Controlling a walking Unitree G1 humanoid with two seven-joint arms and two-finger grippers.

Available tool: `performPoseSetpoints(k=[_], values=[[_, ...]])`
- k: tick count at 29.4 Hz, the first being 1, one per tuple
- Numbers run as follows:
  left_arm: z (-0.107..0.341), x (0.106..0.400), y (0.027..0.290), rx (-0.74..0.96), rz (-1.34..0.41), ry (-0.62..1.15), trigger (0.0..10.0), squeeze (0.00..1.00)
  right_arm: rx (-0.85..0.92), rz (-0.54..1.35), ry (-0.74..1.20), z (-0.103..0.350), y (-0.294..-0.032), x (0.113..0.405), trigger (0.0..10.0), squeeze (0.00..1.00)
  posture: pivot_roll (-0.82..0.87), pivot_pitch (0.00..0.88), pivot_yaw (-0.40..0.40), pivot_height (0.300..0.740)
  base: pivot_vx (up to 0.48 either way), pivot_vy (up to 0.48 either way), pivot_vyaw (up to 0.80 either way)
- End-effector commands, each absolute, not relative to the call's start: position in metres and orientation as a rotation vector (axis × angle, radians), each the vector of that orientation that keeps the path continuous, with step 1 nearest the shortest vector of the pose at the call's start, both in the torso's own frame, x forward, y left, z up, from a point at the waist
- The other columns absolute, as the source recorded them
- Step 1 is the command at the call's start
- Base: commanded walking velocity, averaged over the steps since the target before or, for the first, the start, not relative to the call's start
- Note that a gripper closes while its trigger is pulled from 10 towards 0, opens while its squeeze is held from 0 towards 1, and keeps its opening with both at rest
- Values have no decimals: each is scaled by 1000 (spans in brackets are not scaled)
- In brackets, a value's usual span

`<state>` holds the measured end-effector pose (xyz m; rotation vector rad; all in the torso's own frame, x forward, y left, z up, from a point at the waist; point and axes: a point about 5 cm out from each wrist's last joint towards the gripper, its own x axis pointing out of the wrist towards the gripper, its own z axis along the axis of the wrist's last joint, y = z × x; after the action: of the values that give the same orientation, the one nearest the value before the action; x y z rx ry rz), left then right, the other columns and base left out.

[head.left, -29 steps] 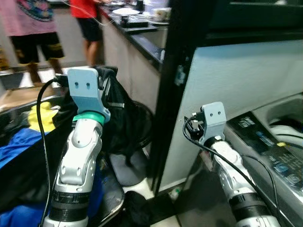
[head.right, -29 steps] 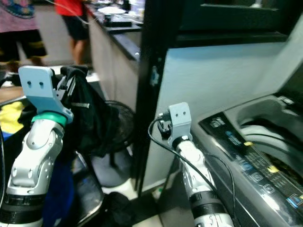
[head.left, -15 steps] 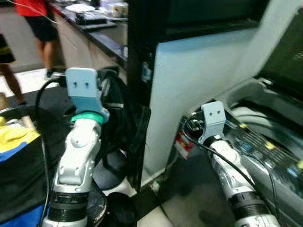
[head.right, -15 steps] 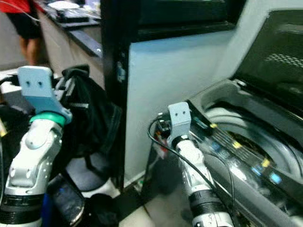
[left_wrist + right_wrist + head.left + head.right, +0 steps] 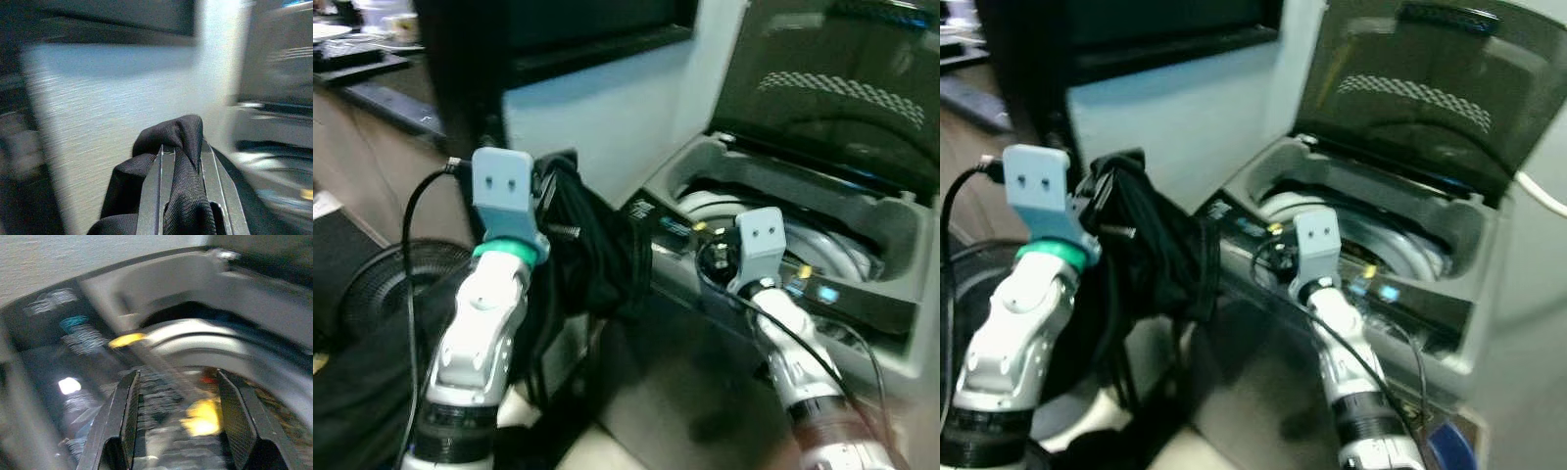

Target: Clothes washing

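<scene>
A top-loading washing machine (image 5: 886,294) is seen ahead with its dark lid (image 5: 842,88) raised upright behind the opening, and every other thing is placed here relative to it. The pale drum ring (image 5: 1400,245) is visible inside the opening, and a dark control panel (image 5: 822,294) with small lit marks runs along the machine's near edge.

A black garment (image 5: 592,250) is held up just beside the machine's left front corner, near the end of the panel, with its folds hanging down along the machine's side. In the left wrist view the black fabric (image 5: 183,147) is seen clamped between the two metal-edged fingers (image 5: 152,196) of the left gripper (image 5: 182,169) — the cloth bulges up past the fingertips and is pinched tight between them.

The right gripper (image 5: 178,387) is held over the machine's near edge, above the control panel. In the right wrist view its two black fingers (image 5: 122,416) are spread well apart with nothing between them — the panel and the curved drum rim (image 5: 205,333) are seen through the gap, blurred.

To the left of the machine, a round black fan (image 5: 386,284) is seen low down, behind the left arm.
</scene>
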<state>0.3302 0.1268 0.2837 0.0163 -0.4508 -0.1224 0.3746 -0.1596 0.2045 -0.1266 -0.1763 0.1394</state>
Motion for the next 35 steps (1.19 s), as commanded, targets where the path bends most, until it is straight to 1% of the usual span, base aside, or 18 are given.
performPoseSetpoints(k=[1,15,17,19,22,24,25,26,27,28,30,33,35], values=[[295,326,132,22,-101,-506,10000,0,-116,146,-162,201,-157,375,10000,0,-30,53,7,740,0,0,-800],[299,327,138,25,-71,-516,10000,0,-110,144,-167,203,-157,376,10000,0,-28,53,6,740,0,0,-800],[300,327,139,37,-69,-524,10000,0,-109,144,-169,203,-156,376,10000,0,-27,52,6,740,0,0,-800],[307,325,144,87,-29,-568,10000,0,-105,147,-175,206,-155,376,10000,0,-27,52,7,740,0,0,-800],[309,325,146,94,-18,-576,10000,0,-104,147,-177,206,-155,376,10000,0,-27,52,7,740,0,0,-800],[317,325,162,116,91,-615,10000,0,-54,158,-211,215,-152,376,10000,0,-27,53,9,740,0,0,-800],[317,325,162,116,91,-615,10000,0,-54,158,-211,215,-152,376,10000,0,-27,53,9,740,0,0,-800],[323,325,173,132,154,-632,10000,0,-2,175,-245,225,-150,375,10000,0,-28,53,9,740,0,0,-800],[325,325,182,144,187,-625,10000,0,57,183,-278,235,-148,375,10000,0,-28,53,9,740,0,0,-800],[325,325,182,144,187,-625,10000,0,57,183,-278,235,-148,375,10000,0,-28,53,9,740,0,0,-800],[322,328,189,147,191,-576,10000,0,110,165,-312,247,-151,376,10000,0,-24,54,7,740,0,0,-800],[319,329,189,141,181,-552,10000,0,113,154,-315,249,-152,377,10000,0,-22,53,7,740,0,0,-800],[310,330,183,130,141,-505,10000,0,103,127,-315,249,-154,378,10000,0,-19,53,10,740,0,0,-800]])
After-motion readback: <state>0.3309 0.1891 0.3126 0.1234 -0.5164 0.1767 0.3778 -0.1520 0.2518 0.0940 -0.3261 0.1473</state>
